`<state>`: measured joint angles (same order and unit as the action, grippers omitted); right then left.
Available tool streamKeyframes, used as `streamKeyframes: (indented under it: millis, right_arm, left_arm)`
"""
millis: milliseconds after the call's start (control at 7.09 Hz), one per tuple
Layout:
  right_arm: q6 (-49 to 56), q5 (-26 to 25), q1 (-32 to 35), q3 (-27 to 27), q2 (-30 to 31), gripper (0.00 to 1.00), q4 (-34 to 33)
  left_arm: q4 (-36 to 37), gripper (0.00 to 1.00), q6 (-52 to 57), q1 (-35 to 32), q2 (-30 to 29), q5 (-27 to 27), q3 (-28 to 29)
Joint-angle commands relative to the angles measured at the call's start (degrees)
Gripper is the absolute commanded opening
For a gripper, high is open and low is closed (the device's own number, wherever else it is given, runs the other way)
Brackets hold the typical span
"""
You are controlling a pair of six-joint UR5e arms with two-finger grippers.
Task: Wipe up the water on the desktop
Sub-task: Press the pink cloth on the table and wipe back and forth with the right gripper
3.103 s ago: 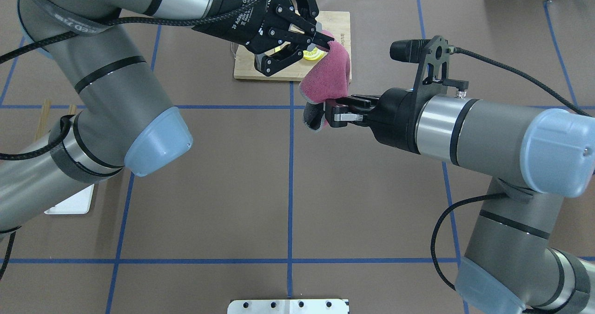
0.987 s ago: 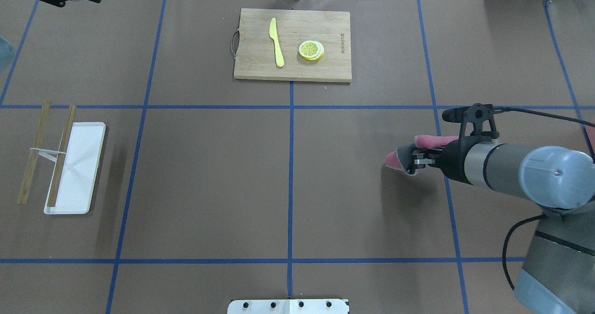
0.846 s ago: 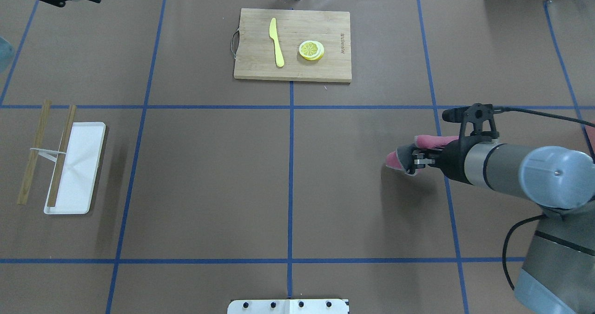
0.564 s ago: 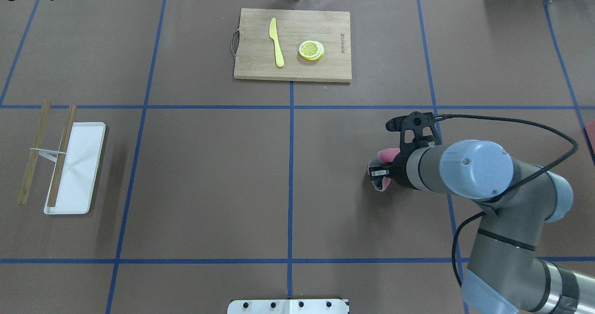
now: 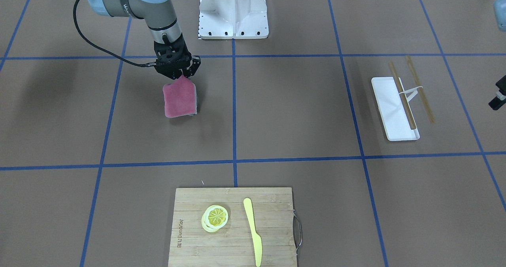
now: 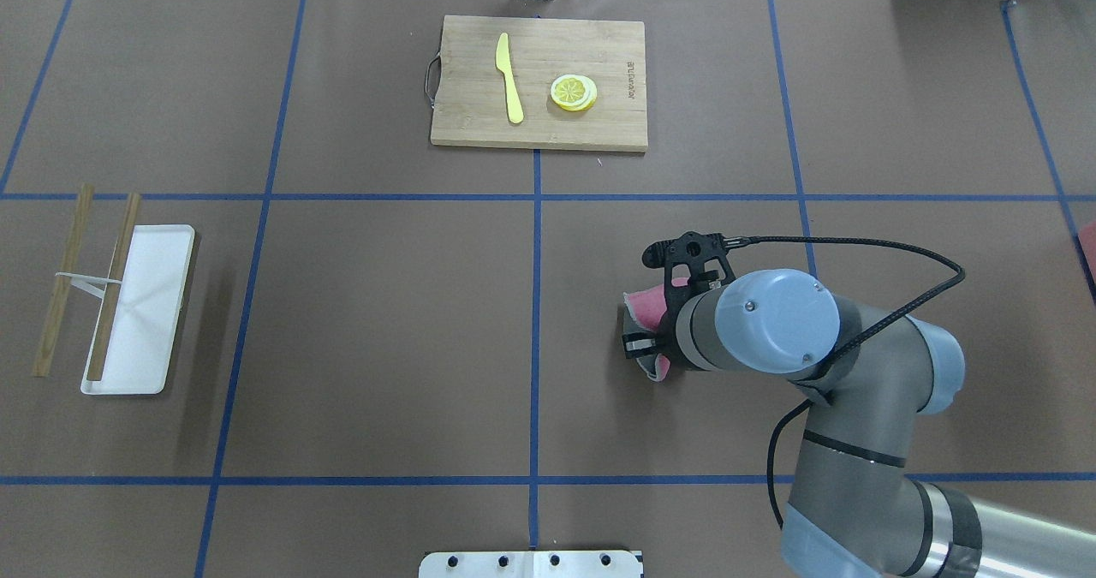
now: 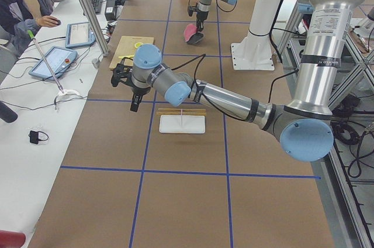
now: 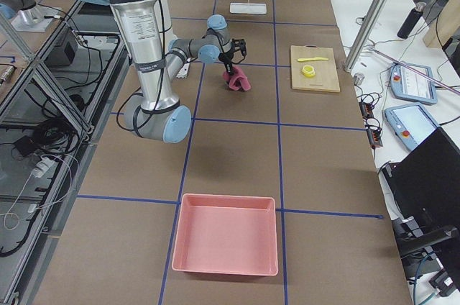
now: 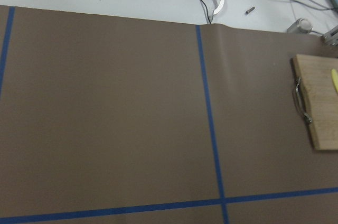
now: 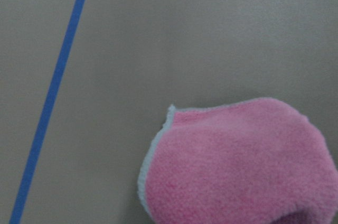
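Note:
The desktop is a brown surface crossed by blue tape lines; I see no water on it. My right gripper points down over the right-middle square, shut on the top edge of a pink cloth. The cloth's lower part looks to lie on the desktop. In the overhead view the wrist covers most of the cloth. It fills the lower right of the right wrist view. My left gripper hangs high at the far left, only its edge in the front view; I cannot tell if it is open.
A bamboo cutting board at the far middle carries a yellow knife and lemon slices. A white tray with chopsticks lies at the left. A pink bin sits at the right end.
The right gripper has dragged the pink cloth leftward and toward the robot. The left arm, which held the cloth's other end three seconds ago, has left the overhead view.

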<state>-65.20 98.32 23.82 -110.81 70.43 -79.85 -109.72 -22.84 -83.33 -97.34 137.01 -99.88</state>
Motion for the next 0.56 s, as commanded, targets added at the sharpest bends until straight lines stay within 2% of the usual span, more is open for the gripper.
streamKeyframes:
  millis: [0,141,423]
  right_arm:
    - [5.5,8.4,7.1,-2.1,8.5,0.00,0.6]
    - [13.3,9.3,10.7,-3.1,14.0,0.00,0.5]
    - [19.9,14.5,16.7,-2.8,18.7,0.00,0.9]
  left_arm:
    - [14.3,0.98,20.5,-3.1,0.3,-4.6,0.5]
    - [16.3,0.98,24.6,-3.5,0.6,-4.6,0.4]
    - [16.5,0.98,24.8,-3.7,1.4,-4.5,0.4]
